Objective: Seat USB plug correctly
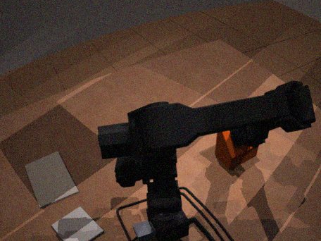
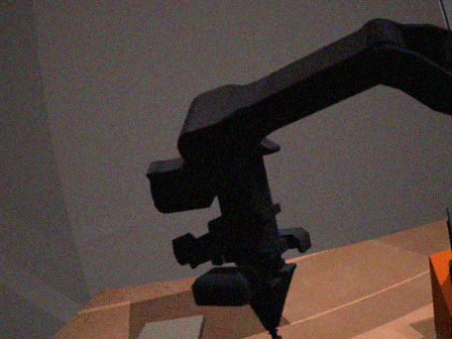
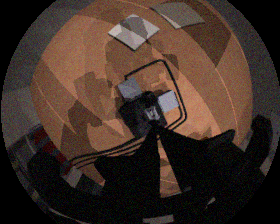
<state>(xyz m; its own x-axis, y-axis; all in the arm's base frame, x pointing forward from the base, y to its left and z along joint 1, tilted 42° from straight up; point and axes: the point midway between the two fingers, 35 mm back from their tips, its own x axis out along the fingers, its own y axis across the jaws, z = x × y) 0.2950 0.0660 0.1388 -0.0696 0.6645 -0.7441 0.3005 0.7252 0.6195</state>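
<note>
The power cube is black, with pale blue-grey blocks on two sides; one block also shows in the top view. The socket on its top shows as a small pale rectangle in the wrist view. My gripper points down over the cube, its fingertips together beside the socket in that view. It is shut on the USB plug, which is small and dark and mostly hidden by the fingertips. I cannot tell which way round the plug is or how far it stands above the socket. The exterior view cuts off the cube.
Black cables loop around the cube. A white pad and a grey pad lie flat nearby. An orange block stands beneath the arm's rear part.
</note>
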